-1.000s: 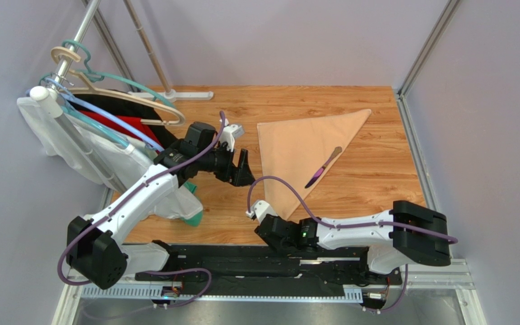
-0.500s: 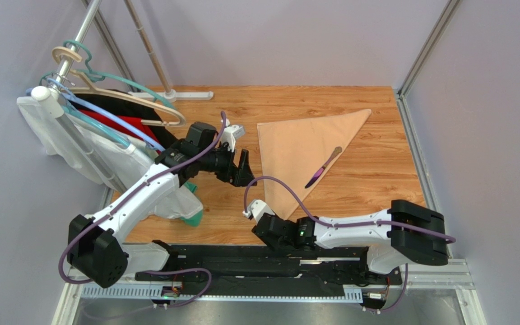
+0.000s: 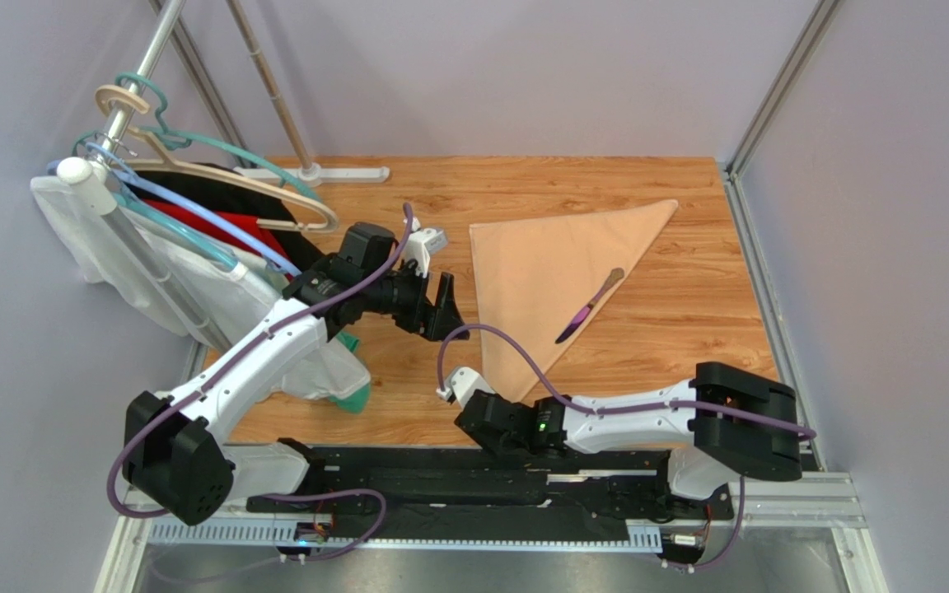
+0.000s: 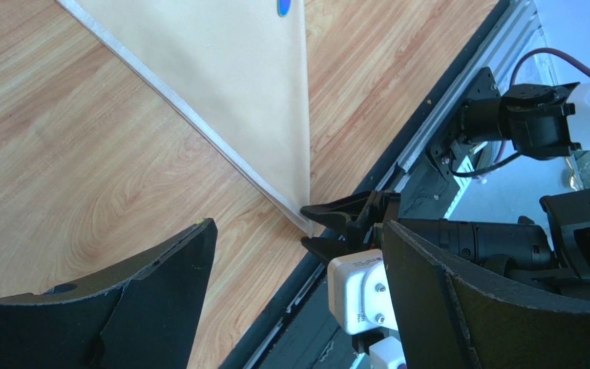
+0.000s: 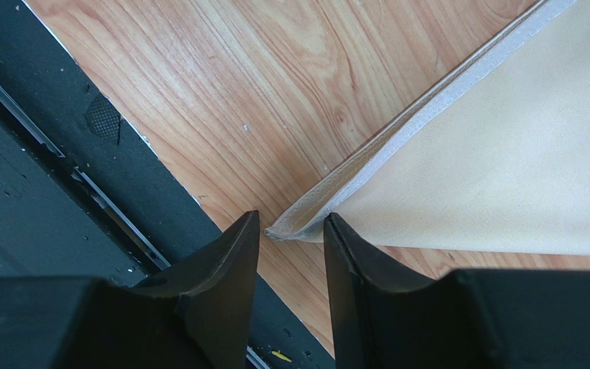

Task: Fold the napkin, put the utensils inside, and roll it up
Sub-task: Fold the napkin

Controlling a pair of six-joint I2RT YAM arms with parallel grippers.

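**Risk: splitting the layers**

My right claw, half-narrowed, straddles the 6 o'clock corner of the napkin; catching one layer would unfold it. My left claw hangs wide at 9 o'clock. A tug could roll the utensil off its 3 o'clock edge.

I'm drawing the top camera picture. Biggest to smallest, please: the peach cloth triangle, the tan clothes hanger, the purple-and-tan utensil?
1. Peach folded cloth napkin, biggest.
2. Tan clothes hanger, though it hangs nearer the camera.
3. Purple-and-tan utensil, smallest.

Triangle-folded peach napkin, purple-tan utensil atop
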